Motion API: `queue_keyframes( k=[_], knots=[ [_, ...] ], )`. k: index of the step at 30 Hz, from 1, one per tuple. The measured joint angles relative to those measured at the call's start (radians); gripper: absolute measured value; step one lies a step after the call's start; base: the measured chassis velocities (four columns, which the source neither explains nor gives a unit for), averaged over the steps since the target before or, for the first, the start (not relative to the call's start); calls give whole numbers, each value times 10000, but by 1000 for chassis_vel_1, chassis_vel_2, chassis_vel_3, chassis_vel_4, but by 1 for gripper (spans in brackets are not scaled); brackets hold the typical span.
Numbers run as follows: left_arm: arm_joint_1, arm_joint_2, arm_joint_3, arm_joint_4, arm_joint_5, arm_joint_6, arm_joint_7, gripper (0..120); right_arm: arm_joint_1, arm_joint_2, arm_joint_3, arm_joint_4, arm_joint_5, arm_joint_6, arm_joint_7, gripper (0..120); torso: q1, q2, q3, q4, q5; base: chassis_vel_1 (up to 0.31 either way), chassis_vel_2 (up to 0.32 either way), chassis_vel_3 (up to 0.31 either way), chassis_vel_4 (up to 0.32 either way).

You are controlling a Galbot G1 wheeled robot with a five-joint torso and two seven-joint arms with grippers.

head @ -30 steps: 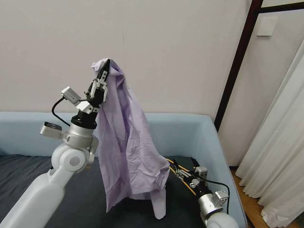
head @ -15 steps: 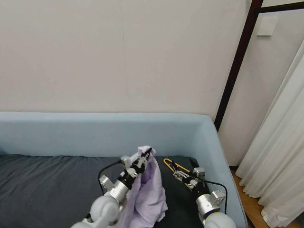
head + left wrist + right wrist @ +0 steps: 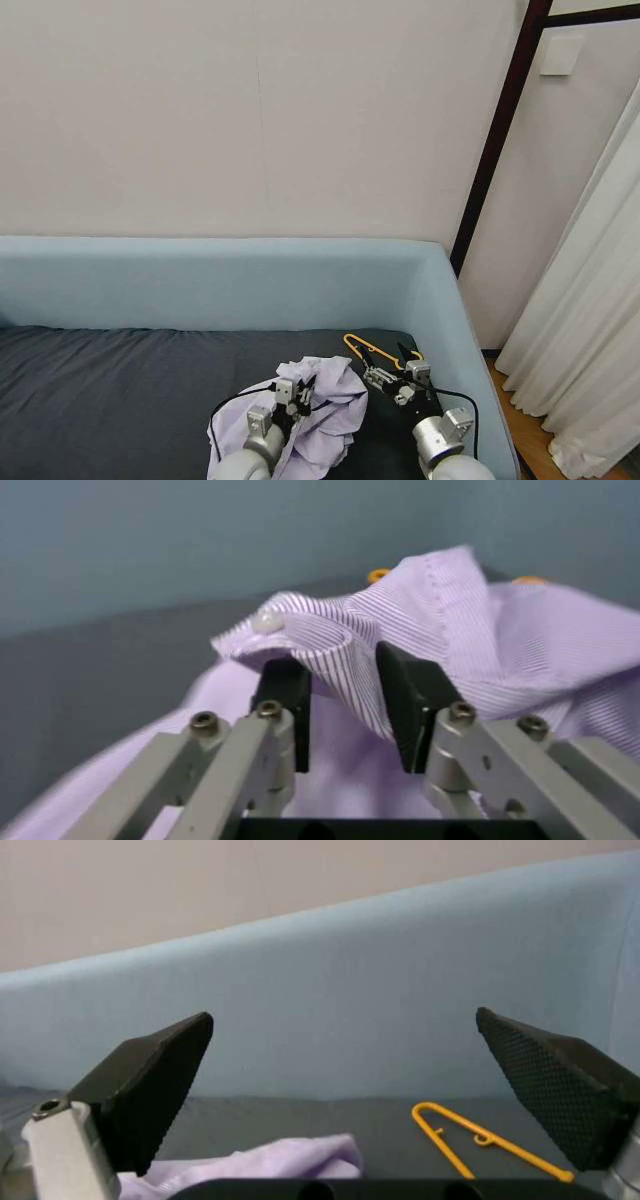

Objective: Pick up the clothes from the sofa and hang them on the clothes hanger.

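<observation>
A purple striped shirt (image 3: 322,412) lies in a crumpled heap on the sofa's dark seat (image 3: 100,385). My left gripper (image 3: 297,386) sits low over the heap. In the left wrist view the left gripper (image 3: 345,701) is opening around a buttoned fold of the shirt (image 3: 330,634), with fabric filling the gap between its pads. An orange hanger (image 3: 358,347) rests on the seat by the sofa's right corner. Just in front of it, my right gripper (image 3: 392,372) stands open. The right wrist view shows that gripper (image 3: 355,1087) spread wide and holding nothing, the hanger (image 3: 480,1144) and a shirt edge (image 3: 260,1166) beyond.
The sofa's light blue back (image 3: 200,280) and right arm (image 3: 450,310) wall in the seat. A dark door frame (image 3: 495,150) and a white curtain (image 3: 590,350) stand to the right. The seat to the left of the shirt is bare.
My left arm has come down from high in front of the wall to the seat. The shirt, which hung full length a second ago, now lies heaped. The right gripper has barely moved.
</observation>
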Motion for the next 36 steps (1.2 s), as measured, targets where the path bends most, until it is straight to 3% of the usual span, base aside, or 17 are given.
queue_keyframes(
  k=[2, 3, 6, 12, 17, 21, 26, 31, 33, 34, 35, 36],
  knots=[
    [380, 632, -290, -295, 120, 35, 136, 43, -83, 70, -55, -63, -171, -8, -7, 100, 0, 0, 1, 7, -2, 0, 0, 0, 0],
    [529, 890, -515, -382, 171, 33, 152, 50, -154, 108, -71, -122, -317, -31, 5, 100, 0, 0, 0, -1, -3, 0, 0, 0, 0],
    [774, 1158, -906, -408, 150, -142, 66, 58, -195, 182, -174, -309, -597, -65, 10, 100, -1, 1, 1, 0, 1, 0, 0, 0, 0],
    [997, 1189, -1337, -431, -385, -905, -102, 80, -121, 312, -362, -607, -856, -67, -129, 100, -1, 1, 0, 0, -3, 0, 0, 0, 0],
    [1122, 1103, -1388, -780, -900, -985, 182, 97, -197, 256, -397, -783, -1319, 23, -450, 100, -1, 1, 0, -1, 0, 0, 0, 0, 0],
    [1084, 982, -1509, -594, -320, -1510, 402, 100, -409, 189, -335, -1006, -2604, 173, -822, 100, -1, 1, 1, -2, 0, 0, 0, 0, 0],
    [932, 980, -2307, -29, 694, -1852, -154, 100, -366, 119, -759, -1130, -3553, -134, -861, 100, -1, 1, 1, -4, 2, 0, 0, 0, 0],
    [977, 1432, -2900, 726, 823, -2139, -369, 100, 221, 101, -1751, -940, -2502, -1409, -518, 100, -1, 1, 2, 3, 0, 0, 0, 0, 0],
    [1053, 1585, -3163, 895, 674, -2278, -372, 100, 636, 90, -2245, -690, -1074, -2647, -240, 100, -1, 1, 1, 7, -1, 0, 0, 0, 0],
    [1090, 1614, -3349, 899, 575, -2312, -373, 100, 955, 111, -2555, -473, 334, -3607, 390, 100, -1, 0, 2, 4, -2, 0, 0, 0, 0],
    [1090, 1614, -3349, 899, 575, -2312, -373, 100, 955, 111, -2555, -473, 334, -3607, 390, 100, -1, 0, 2, 4, -2, 0, 0, 0, 0],
    [1108, 1616, -3448, 862, 500, -2318, -376, 100, 1150, 159, -2713, -354, 1317, -4118, 900, 100, -1, 1, 2, 0, -2, 0, 0, 0, 0]
  ],
)
